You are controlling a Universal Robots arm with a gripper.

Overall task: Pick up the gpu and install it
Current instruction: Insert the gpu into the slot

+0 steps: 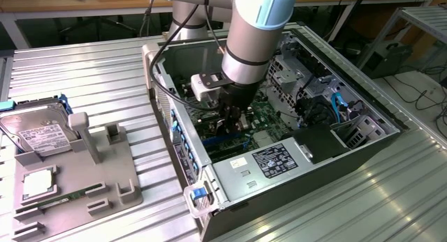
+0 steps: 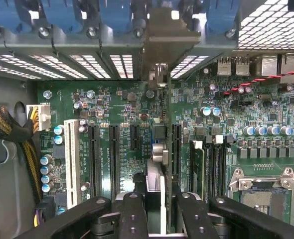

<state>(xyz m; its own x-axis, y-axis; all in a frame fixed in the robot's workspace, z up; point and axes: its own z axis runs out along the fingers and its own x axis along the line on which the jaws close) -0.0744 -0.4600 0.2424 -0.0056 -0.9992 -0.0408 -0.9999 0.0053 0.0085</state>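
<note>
Holding the gpu (image 2: 159, 164) edge-on between narrowed fingers (image 2: 132, 214), gripper (image 1: 233, 122) reaching deep into the open computer case (image 1: 377, 124). Looks like the install step: card already picked up, hanging upright over the green motherboard (image 2: 127, 104), its pale metal bracket lined up toward the row of slotted openings in the case wall. Seems poised above one of the long dark expansion slots (image 2: 114, 159), though contact with the slot cannot be told. Next move would call for a straight, even press with the card's edge square to the slot. Thin flat dark board, silvery-beige bracket; black matte fingers; glossy blue clips along the case edge. Grey tray (image 1: 104, 184) on the exterior view's left, with a boxy silver hard drive (image 1: 38, 129) resting on it.
</note>
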